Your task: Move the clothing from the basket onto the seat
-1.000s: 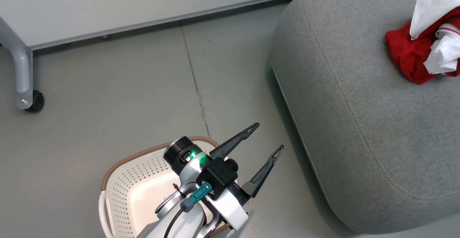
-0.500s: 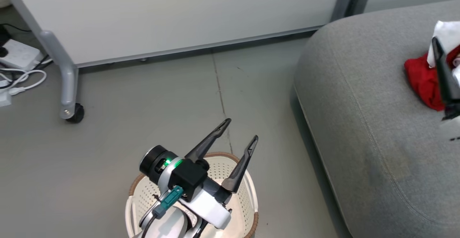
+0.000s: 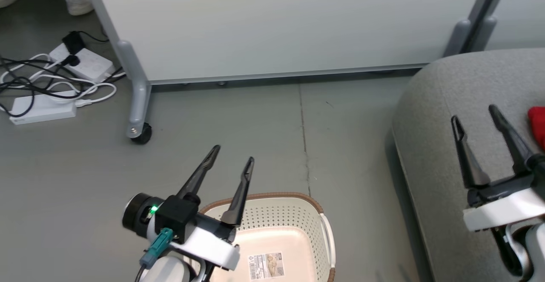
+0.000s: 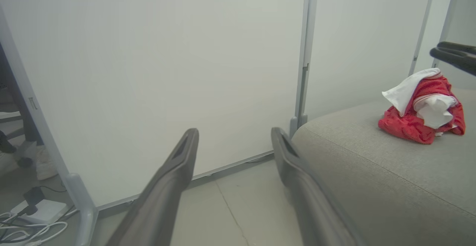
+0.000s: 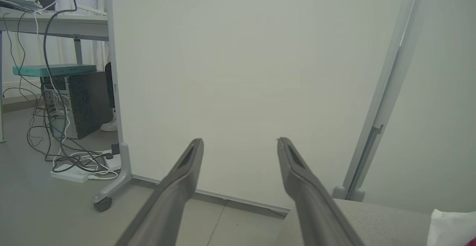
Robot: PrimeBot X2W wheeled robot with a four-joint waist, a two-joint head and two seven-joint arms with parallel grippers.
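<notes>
Evidently the end of the transfer. The crumpled heap of bright red and white soft fabric clothing [image 4: 420,116] lies on the large grey upholstered seat cushion [image 4: 372,157], well in from its rounded edge, where it is unlikely to slide off. Whether the heap is one garment or two cannot be told. The cream-white perforated plastic basket with a brown woven-look rim [image 3: 264,195] stands on the grey floor [image 3: 238,116] near the seat, presumably close enough for an arm to carry cloth across without the base travelling.

Contents of the basket: a printed paper label [image 3: 266,265] on its bottom, and no fabric in the part that shows. Its nearer left corner is hidden behind the left arm.

The left gripper [image 3: 233,154] hovers above the basket's left rim. Its two long dark fingers are spread wide, hold nothing, and point toward the pale grey wheeled partition panel [image 3: 276,26]. The right gripper [image 3: 473,113] hangs over the seat's near edge, near the clothing but apart from it. Its fingers are likewise spread wide and bare, a posture that suits neither carrying nor grasping.

Judgement: the task is complete.
</notes>
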